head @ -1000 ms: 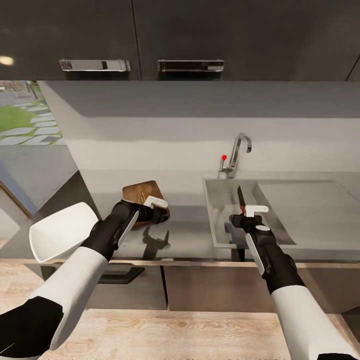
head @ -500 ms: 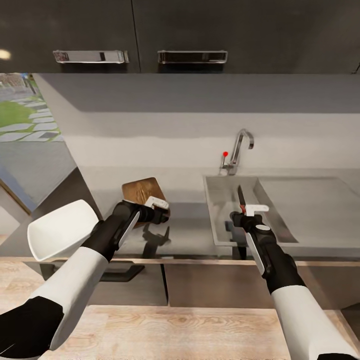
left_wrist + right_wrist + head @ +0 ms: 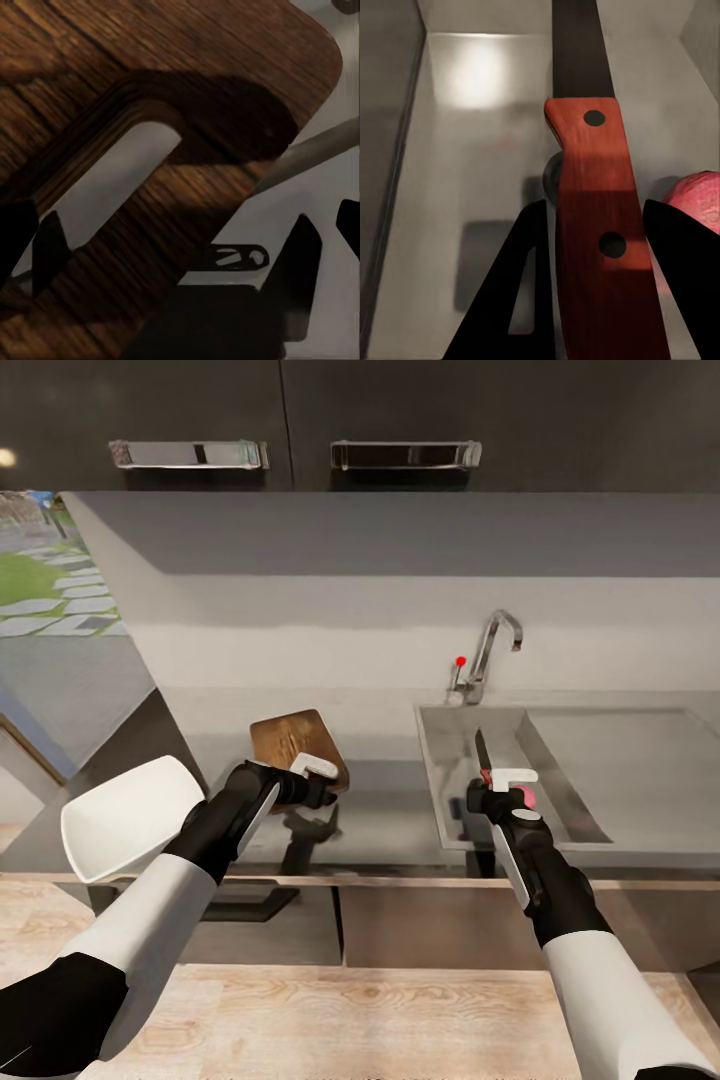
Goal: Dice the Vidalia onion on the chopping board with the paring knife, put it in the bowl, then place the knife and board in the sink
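The sink [image 3: 470, 780] served as the landmark: a grey basin set into the countertop [image 3: 390, 830], with a chrome tap [image 3: 490, 650] and its red knob [image 3: 460, 660] at the back rim.

The right gripper [image 3: 503, 788] hung over the sink basin, clamped on the paring knife [image 3: 482, 755], whose dark blade pointed away from the robot toward the tap. In the right wrist view the reddish handle [image 3: 600, 247] with two dark rivets ran between the fingers [image 3: 521, 300], and the blade extended out over the basin floor. A round reddish object [image 3: 690, 206] lay in the basin just beside the handle (it showed in the head view as a pink patch [image 3: 527, 796] next to the gripper); what it was could not be told.

The left gripper [image 3: 318, 778] was to the left of the sink, above the countertop, open above the chopping board [image 3: 295, 740], which lay flat, its far end pointing toward the back wall. The left wrist view showed the board's dark wood grain [image 3: 187, 90] and its slot-shaped handle hole [image 3: 124, 184], with a dark finger [image 3: 49, 251] at the board's edge.

The bowl [image 3: 125, 815], glossy white, sat farther left of the sink than the board, near the end of the countertop, partly behind the left forearm.
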Controlling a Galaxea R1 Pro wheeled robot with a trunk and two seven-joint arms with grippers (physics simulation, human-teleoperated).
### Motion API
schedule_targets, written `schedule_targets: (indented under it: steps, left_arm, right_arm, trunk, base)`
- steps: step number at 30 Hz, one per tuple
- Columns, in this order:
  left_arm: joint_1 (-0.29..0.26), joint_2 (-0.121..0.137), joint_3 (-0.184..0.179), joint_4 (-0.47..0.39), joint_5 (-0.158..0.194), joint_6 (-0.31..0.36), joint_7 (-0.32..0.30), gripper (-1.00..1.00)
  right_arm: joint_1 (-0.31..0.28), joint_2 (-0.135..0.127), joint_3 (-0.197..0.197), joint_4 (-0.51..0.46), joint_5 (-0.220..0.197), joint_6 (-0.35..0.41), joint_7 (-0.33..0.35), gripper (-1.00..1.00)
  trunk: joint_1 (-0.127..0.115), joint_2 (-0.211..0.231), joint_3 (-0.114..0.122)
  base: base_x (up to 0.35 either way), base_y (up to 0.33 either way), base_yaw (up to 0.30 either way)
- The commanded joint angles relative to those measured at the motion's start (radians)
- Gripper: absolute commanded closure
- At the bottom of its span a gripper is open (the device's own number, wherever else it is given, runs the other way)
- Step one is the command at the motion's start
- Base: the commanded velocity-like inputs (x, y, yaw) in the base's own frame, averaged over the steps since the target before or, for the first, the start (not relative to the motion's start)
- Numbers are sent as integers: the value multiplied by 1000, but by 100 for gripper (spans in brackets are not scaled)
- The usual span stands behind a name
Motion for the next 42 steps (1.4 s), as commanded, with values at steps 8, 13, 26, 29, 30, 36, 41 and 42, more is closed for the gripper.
schedule_targets:
  steps: [8,13,26,29,30,36,41,42]
  left_arm:
    - [-1,0,-1,1,0,5,-2,-100]
    - [-1,0,-1,1,0,5,-2,-100]
    - [-1,-2,-82,29,-3,5,-1,-100]
    - [-1,-2,-93,29,-3,5,-1,-100]
    - [-1,-2,-94,30,-3,6,-1,-100]
    - [-1,-2,-96,29,-3,5,-1,-100]
    - [-1,-1,-97,30,-3,5,-1,100]
    - [-1,-1,-97,31,-3,5,-1,100]
  right_arm:
    - [-1,0,1,-2,0,7,-3,100]
    - [-1,0,1,-4,0,7,-3,100]
    - [-1,-1,1,-4,1,8,-3,100]
    - [-1,0,1,-4,1,8,-3,100]
    - [-1,0,1,-4,1,8,-3,100]
    - [-1,0,1,-4,0,8,-3,100]
    - [-1,0,1,-4,1,8,-3,100]
    - [-1,0,1,-4,1,8,-3,100]
  trunk:
    - [0,-1,-2]
    - [0,-1,-3]
    - [0,-1,-3]
    - [0,-1,-3]
    - [0,-1,-3]
    - [0,-1,-3]
    - [0,-1,-3]
    - [0,-1,-3]
  base:
    - [0,7,0]
    - [0,0,0]
    - [0,0,0]
    - [0,0,0]
    - [0,0,0]
    - [0,0,0]
    - [0,0,0]
    - [0,0,0]
